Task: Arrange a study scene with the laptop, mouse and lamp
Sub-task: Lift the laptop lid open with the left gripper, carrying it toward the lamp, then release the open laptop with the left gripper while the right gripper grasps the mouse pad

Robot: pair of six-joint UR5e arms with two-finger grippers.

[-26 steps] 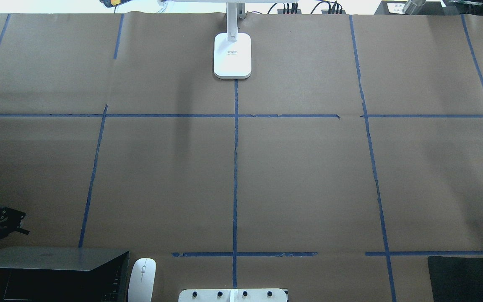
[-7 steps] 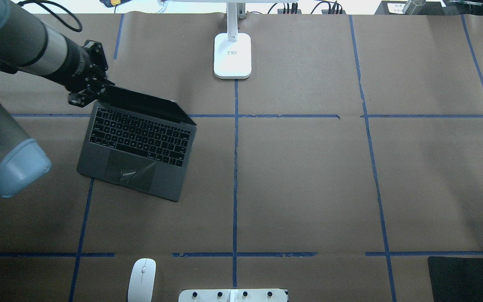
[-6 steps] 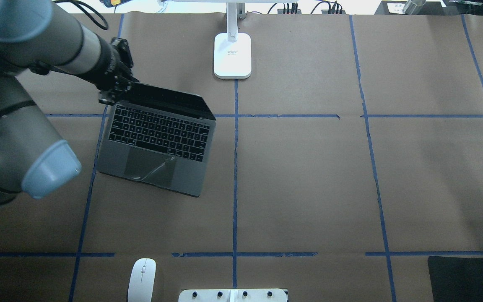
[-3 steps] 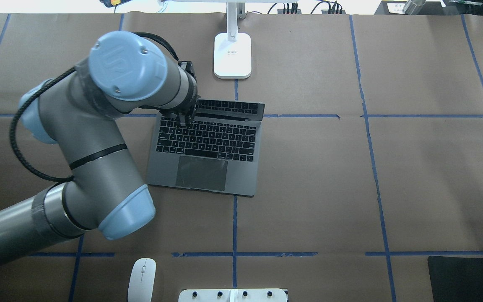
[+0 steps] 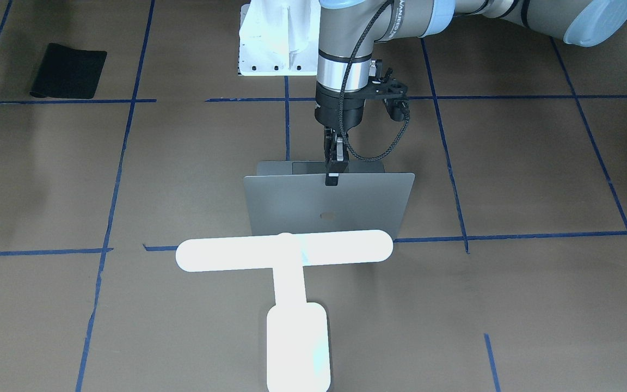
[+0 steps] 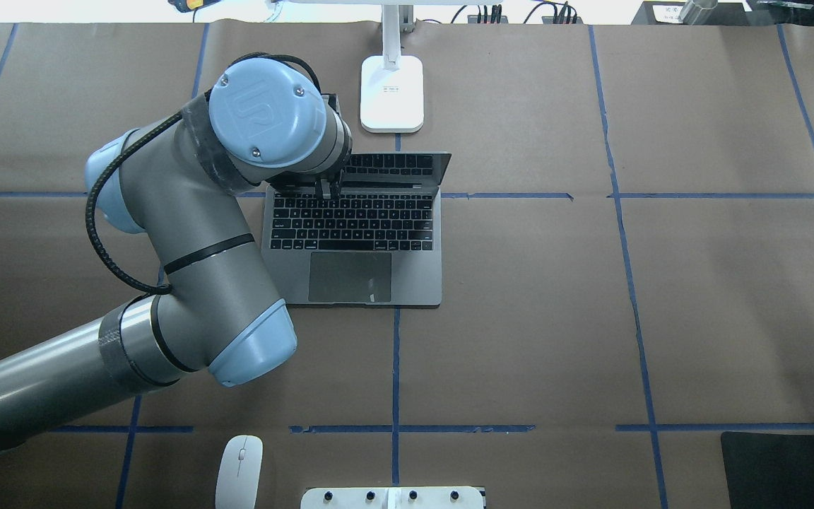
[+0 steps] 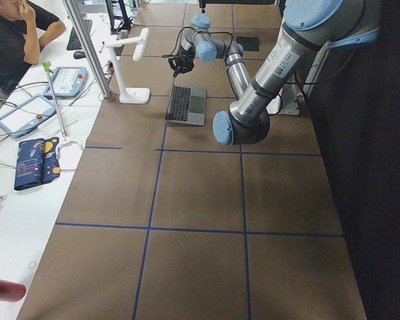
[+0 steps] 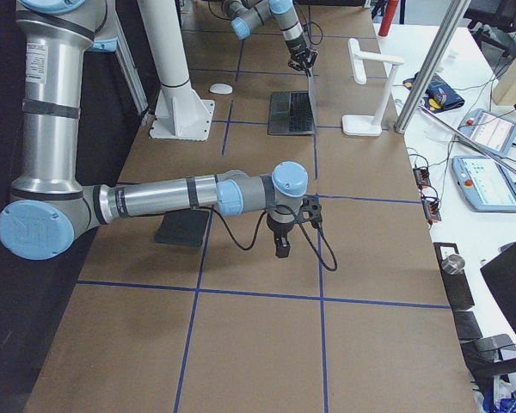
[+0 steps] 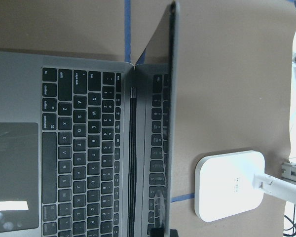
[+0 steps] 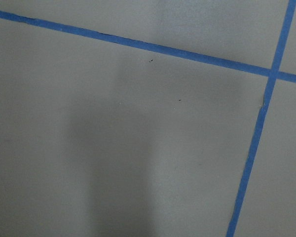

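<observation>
The grey laptop stands open at the table's middle, keyboard toward the robot, its lid upright with the logo facing away. My left gripper comes down at a slant and is shut on the lid's top edge, near its middle. Just behind the laptop stands the glowing white lamp, with its base on the centre tape line. The white mouse lies at the near edge, left of centre. My right gripper hangs over bare paper beside the mat; I cannot tell whether it is open or shut.
A black mat lies at the near right corner. The white bolted pedestal sits at the near edge's middle. Blue tape lines grid the brown paper. A person sits at the side desk beyond the lamp.
The left arm has carried the open laptop from the near left corner to the middle, in front of the lamp. In the last half second it slid slightly right and squared up.
</observation>
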